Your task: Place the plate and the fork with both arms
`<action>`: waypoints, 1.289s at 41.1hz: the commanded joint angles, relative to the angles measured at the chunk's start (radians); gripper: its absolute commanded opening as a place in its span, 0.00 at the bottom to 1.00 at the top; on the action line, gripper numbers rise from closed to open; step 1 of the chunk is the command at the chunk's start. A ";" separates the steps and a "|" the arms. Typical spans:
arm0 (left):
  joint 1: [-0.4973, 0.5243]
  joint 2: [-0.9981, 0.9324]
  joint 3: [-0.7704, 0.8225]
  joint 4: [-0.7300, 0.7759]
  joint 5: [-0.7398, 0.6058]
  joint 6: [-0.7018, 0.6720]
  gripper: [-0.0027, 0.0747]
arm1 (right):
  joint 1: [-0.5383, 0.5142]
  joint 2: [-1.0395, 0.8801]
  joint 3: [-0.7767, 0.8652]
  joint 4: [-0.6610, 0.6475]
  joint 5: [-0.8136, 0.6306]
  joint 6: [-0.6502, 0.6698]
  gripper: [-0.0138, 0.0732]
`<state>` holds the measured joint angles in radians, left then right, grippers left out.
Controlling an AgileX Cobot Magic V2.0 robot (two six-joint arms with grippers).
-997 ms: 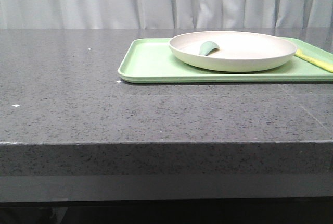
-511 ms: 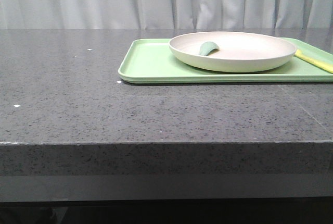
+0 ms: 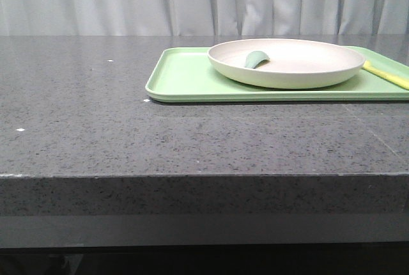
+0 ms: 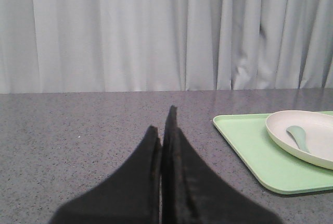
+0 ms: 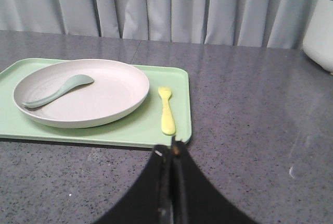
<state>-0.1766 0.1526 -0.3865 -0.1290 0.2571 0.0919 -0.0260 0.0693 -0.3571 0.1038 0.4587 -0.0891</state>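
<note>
The cream plate (image 3: 285,62) (image 5: 82,91) (image 4: 307,136) rests on the light-green tray (image 3: 185,77) (image 5: 130,127) (image 4: 250,140), with a grey-green spoon (image 3: 255,59) (image 5: 57,89) (image 4: 298,136) lying in it. The pale-yellow fork (image 5: 166,110) (image 3: 386,74) lies on the tray just right of the plate. My left gripper (image 4: 162,125) is shut and empty, over bare counter well to the left of the tray. My right gripper (image 5: 172,150) is shut and empty, held well above the counter, back from the tray and pointing toward its near right corner. Neither gripper shows in the front view.
The dark speckled stone counter (image 3: 128,134) runs to a front edge near the camera. Grey curtains (image 3: 192,0) close off the back. A white object (image 5: 320,28) stands at the far right of the counter in the right wrist view.
</note>
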 commanded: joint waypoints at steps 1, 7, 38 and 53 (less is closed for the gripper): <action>0.002 0.011 -0.025 -0.002 -0.089 -0.001 0.01 | 0.000 0.011 -0.023 0.002 -0.087 -0.002 0.08; 0.002 0.011 -0.025 -0.002 -0.089 -0.001 0.01 | 0.000 0.011 -0.023 0.002 -0.087 -0.002 0.08; 0.002 0.011 -0.011 0.012 -0.094 -0.033 0.01 | 0.000 0.011 -0.023 0.002 -0.087 -0.002 0.08; 0.139 -0.126 0.173 0.086 -0.120 -0.141 0.01 | 0.000 0.011 -0.023 0.002 -0.087 -0.002 0.08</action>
<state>-0.0740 0.0465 -0.2264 -0.0405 0.2363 -0.0355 -0.0260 0.0693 -0.3571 0.1038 0.4566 -0.0891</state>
